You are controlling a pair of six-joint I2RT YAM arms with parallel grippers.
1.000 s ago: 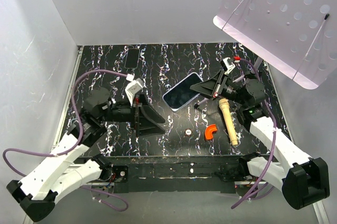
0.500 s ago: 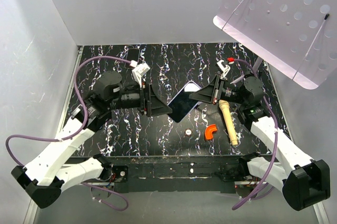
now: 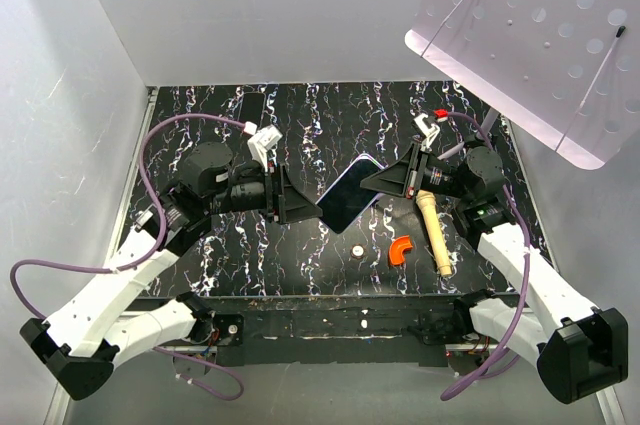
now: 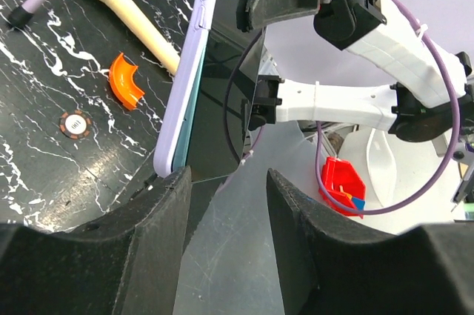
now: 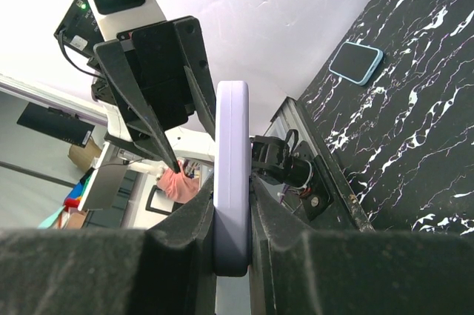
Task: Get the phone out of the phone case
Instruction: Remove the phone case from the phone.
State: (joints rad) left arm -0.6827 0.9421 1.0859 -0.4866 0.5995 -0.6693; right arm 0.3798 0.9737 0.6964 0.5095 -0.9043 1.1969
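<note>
The phone in its lavender case (image 3: 348,193) is held tilted above the middle of the table. My right gripper (image 3: 375,183) is shut on the case's right end; in the right wrist view the lavender edge (image 5: 232,174) is squeezed between the fingers of that gripper (image 5: 232,207). My left gripper (image 3: 305,207) is open at the phone's left end. In the left wrist view the case edge (image 4: 185,85) and dark screen (image 4: 222,100) end just above the left finger (image 4: 148,233); the gap of the left gripper (image 4: 226,185) is empty.
A second phone in a teal case (image 3: 250,110) lies at the back left, also in the right wrist view (image 5: 356,61). A cream wooden handle (image 3: 433,230), an orange curved piece (image 3: 401,249) and a small disc (image 3: 357,252) lie front right. A perforated white board (image 3: 540,35) hangs at the upper right.
The right gripper has lifted and tilted the phone off the table. The left arm has moved slightly toward the back, its open gripper at the phone's left end.
</note>
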